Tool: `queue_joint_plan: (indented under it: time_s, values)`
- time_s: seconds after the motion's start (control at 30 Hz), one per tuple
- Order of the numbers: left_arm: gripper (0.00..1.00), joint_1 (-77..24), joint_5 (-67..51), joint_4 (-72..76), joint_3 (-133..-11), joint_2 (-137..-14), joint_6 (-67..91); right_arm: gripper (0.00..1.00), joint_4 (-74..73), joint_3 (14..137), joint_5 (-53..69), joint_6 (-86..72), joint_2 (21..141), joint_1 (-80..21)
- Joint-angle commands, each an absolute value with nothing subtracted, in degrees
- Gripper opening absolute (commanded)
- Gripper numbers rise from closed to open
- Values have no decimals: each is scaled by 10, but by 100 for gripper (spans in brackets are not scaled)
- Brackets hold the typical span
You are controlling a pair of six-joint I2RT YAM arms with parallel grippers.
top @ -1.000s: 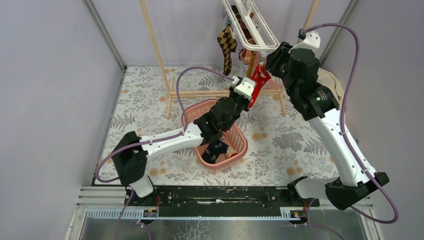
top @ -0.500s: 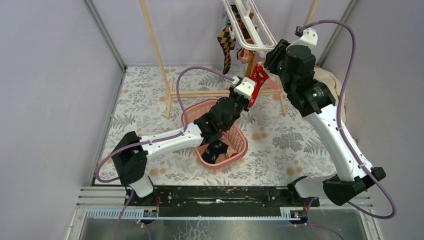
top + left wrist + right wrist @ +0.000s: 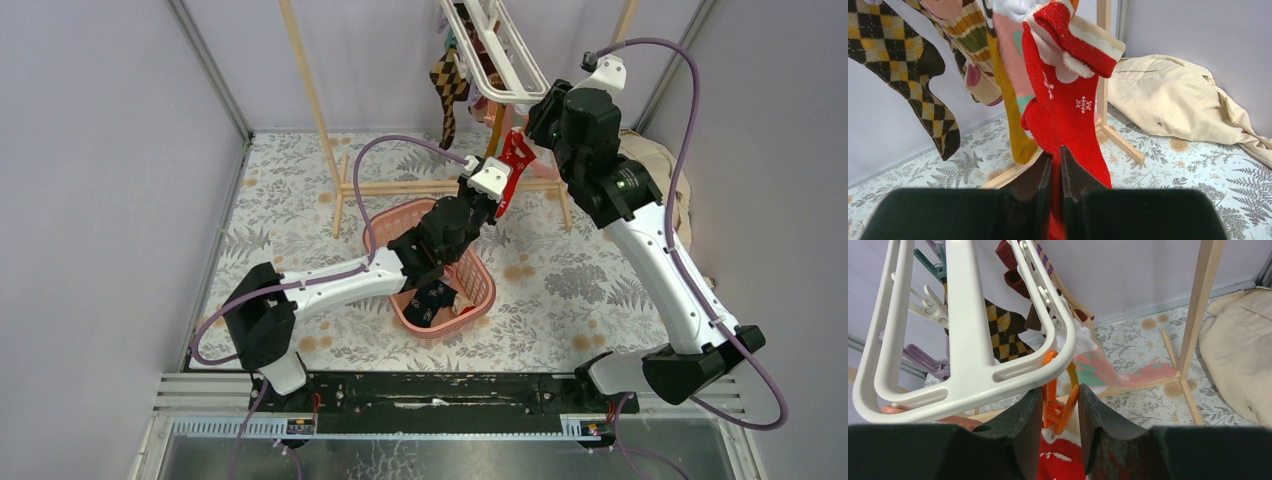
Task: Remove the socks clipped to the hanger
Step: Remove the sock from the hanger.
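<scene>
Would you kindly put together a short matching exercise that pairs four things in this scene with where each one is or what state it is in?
Things:
1. red sock
2. orange clip
3. beige cloth
4. pink basket

Places or states:
A. lying crumpled on the floor
B. between the right gripper's fingers
C. under the left arm, with a dark sock inside
D. pinched by the left gripper

Pairs: 1-D, 2-B, 3-A, 4-C

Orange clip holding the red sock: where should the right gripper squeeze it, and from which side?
Squeeze the splayed upper handles of the orange clip, just under the hanger rim, coming in nearly level from the right side. The right gripper already straddles them, while the left gripper pinches the red sock below.
</scene>
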State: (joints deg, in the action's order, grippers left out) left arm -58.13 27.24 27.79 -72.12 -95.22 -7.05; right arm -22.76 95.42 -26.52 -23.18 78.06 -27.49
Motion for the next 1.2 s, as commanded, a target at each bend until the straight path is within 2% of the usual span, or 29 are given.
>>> queue_joint_plan:
  time_s: [0.0, 0.3, 0.53, 0.87, 0.93, 0.97, 1.07, 1.17]
  values:
    - [13, -585, 281, 330, -712, -937, -82, 26, -189, 975, -284, -229, 786, -281]
    - [13, -584, 291, 334, -700, -925, -89, 0, -184, 972, -282, -226, 791, -281]
    - [13, -570, 292, 337, -676, -889, -80, 0, -184, 972, -280, -223, 786, -282]
    - [13, -535, 233, 295, -647, -812, -28, 0, -180, 965, -270, -219, 782, -281]
    - [13, -536, 213, 282, -637, -786, -10, 24, -180, 961, -259, -218, 781, -281]
    - [13, -537, 206, 276, -632, -773, -4, 32, -180, 959, -254, -217, 780, -281]
    - [12, -537, 192, 247, -623, -740, 6, 49, -177, 944, -247, -220, 773, -281]
    - [12, -537, 180, 219, -616, -712, 26, 59, -170, 920, -243, -224, 758, -281]
